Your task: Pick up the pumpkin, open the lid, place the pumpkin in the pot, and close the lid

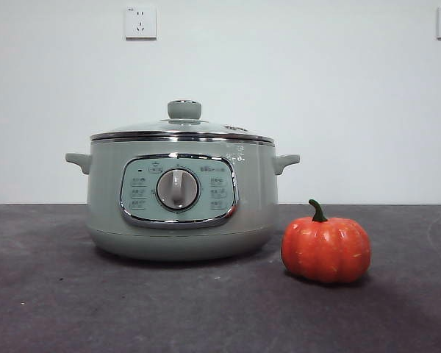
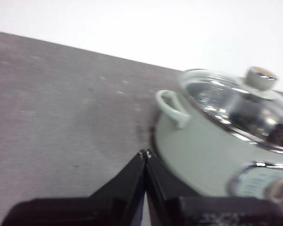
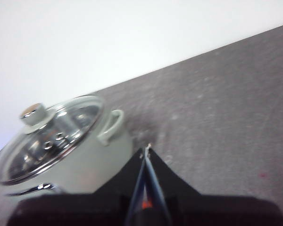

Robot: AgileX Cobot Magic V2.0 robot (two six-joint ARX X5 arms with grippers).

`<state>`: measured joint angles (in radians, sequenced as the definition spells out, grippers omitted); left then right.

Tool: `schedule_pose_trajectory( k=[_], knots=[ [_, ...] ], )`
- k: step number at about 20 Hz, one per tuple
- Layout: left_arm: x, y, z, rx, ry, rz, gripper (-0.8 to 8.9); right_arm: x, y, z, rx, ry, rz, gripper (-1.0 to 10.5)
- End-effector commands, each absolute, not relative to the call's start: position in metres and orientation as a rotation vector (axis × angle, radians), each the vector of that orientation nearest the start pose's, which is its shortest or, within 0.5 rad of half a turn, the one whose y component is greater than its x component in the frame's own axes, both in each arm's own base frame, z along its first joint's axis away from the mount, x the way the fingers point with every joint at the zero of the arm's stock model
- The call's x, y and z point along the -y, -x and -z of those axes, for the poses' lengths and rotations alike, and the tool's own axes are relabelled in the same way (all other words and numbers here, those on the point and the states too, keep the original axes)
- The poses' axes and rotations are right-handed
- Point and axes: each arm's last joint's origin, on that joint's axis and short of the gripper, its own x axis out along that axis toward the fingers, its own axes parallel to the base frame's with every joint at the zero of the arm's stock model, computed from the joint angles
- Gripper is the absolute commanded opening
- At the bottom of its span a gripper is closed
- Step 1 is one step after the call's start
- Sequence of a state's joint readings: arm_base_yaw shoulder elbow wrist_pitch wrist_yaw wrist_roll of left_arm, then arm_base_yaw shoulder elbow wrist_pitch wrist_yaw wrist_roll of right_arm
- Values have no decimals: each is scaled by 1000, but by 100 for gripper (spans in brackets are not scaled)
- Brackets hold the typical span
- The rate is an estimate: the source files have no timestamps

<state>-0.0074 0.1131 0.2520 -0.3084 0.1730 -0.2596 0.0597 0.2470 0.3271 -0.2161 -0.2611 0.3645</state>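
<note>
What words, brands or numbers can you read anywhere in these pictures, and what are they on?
None is readable.
Control panel on the pot: small button labels and a brand mark, too small and blurred to read.
Pot wall right of the panel: faint markings, unreadable.
Wall sockets: no legible text.
Pumpkin and lid: no text.

Dark grey table [image 1: 44, 294], pot [image 1: 110, 213], pumpkin [image 1: 325, 250]

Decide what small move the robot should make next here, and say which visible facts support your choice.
Probably the right tool should open and descend toward the pumpkin. The pumpkin stands untouched on the table beside the pot, the lid is still on, and both tools, the left tool included, are shut and holding nothing. Which arm is nearer is uncertain.
</note>
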Motion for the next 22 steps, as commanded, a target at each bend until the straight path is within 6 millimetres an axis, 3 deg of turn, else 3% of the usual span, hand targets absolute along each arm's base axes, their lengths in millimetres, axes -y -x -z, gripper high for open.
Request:
schedule_pose_trajectory(
  k=[1,7,13,22],
  knots=[
    [7,-88,-234,-197,272,215,-8,-15,-104,-259,-248,-313,-343,-12],
    [10,-96,-280,-299,155,313,-8,-20,-118,-301,-417,-209,-466,-12],
    [15,-108,-320,-390,78,525,-8,-24,-130,-335,-579,-103,-593,-12],
    [19,-110,-348,-483,73,729,-8,-32,-129,-359,-708,-22,-700,-11]
  ],
)
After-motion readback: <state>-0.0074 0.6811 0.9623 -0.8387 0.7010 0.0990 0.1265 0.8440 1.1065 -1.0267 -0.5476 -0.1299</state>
